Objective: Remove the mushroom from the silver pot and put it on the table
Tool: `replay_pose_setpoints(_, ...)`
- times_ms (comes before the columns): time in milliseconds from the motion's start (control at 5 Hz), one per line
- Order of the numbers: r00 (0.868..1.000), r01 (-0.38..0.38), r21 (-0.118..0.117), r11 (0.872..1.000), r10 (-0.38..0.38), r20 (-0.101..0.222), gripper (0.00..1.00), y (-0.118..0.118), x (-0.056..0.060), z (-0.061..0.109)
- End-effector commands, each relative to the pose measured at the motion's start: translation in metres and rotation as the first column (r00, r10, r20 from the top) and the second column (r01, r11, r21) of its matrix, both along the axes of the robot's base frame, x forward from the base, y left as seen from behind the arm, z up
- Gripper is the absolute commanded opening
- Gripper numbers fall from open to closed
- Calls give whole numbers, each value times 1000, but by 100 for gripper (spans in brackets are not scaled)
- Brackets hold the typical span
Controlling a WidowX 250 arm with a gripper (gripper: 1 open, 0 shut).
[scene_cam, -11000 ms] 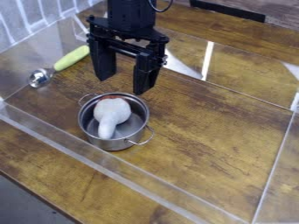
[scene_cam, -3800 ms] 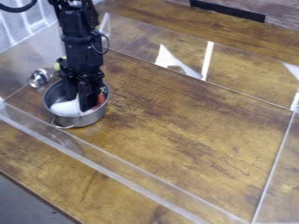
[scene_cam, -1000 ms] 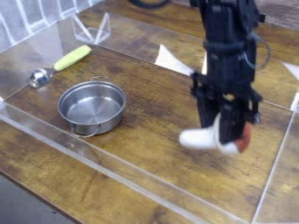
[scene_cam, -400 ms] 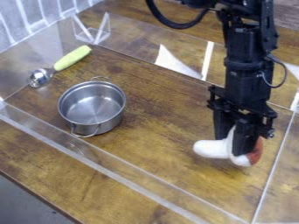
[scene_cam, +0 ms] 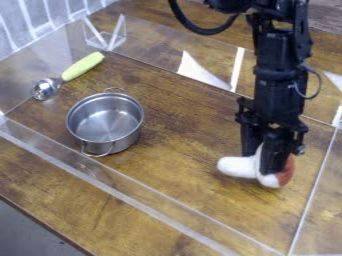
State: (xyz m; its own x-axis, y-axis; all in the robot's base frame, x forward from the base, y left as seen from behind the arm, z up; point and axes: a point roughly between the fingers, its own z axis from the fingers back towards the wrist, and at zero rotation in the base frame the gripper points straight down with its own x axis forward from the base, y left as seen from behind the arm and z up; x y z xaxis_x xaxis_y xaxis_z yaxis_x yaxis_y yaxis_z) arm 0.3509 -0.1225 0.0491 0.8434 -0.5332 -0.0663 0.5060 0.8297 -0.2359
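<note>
The silver pot (scene_cam: 107, 122) stands empty on the left part of the table (scene_cam: 174, 120), its shiny inside bare. The mushroom (scene_cam: 239, 167) is far to the right of it, lying sideways at table level with its white stem pointing left and its reddish cap (scene_cam: 282, 179) to the right. My gripper (scene_cam: 274, 164) comes straight down from above and is shut on the mushroom, its black fingers (scene_cam: 267, 148) covering the middle of it. Whether the mushroom rests on the wood or hangs just above it, I cannot tell.
A yellow-green handled utensil (scene_cam: 83, 66) with a small metal ball-shaped end lies at the back left. Low clear acrylic walls (scene_cam: 160, 205) run along the front and the right side (scene_cam: 315, 190), close to the gripper.
The gripper has carried the mushroom out of the pot and far to the right. Over the last half second it has barely moved. The pot has since stayed put.
</note>
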Motion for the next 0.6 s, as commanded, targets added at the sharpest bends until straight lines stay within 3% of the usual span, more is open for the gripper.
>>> replay_pose_setpoints(0, 998, 43, -5, 999, -43, 37, 0, 13, -2, 7)
replay_pose_setpoints(400, 995, 86, 22, 996, -87, 39, 0, 25, -10, 6)
